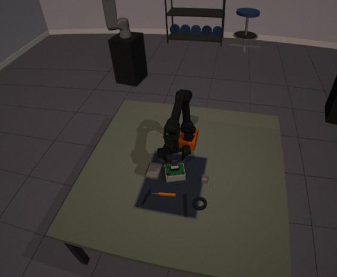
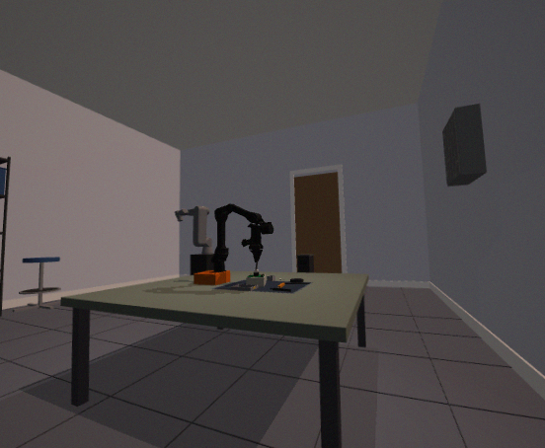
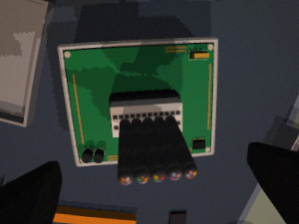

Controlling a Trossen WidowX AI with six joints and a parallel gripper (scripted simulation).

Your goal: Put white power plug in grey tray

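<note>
The white plug [image 1: 174, 167] [image 3: 147, 106] sits in its black socket [image 3: 145, 95] on the green circuit board [image 1: 171, 174] [image 3: 100, 74]. A bundle of black wires [image 3: 153, 148] rises from the plug toward the wrist camera. My gripper [image 1: 174, 159] [image 2: 257, 262] [image 3: 156, 162] is open and empty above the board, pointing down. In the wrist view its fingers stand wide apart, one on each side of the wires, touching neither wires nor plug. The grey tray [image 1: 154, 171] [image 3: 36, 74] lies beside the board and holds nothing that I can see.
An orange screwdriver [image 1: 167, 194] [image 3: 95, 217], tweezers [image 1: 146, 196] and a black bar [image 1: 185, 205] lie on the dark mat [image 1: 167, 205]. A black ring [image 1: 199, 203] and a small grey block [image 1: 205, 179] are at its edge. An orange box [image 1: 187, 146] [image 2: 211, 278] stands at the arm's base.
</note>
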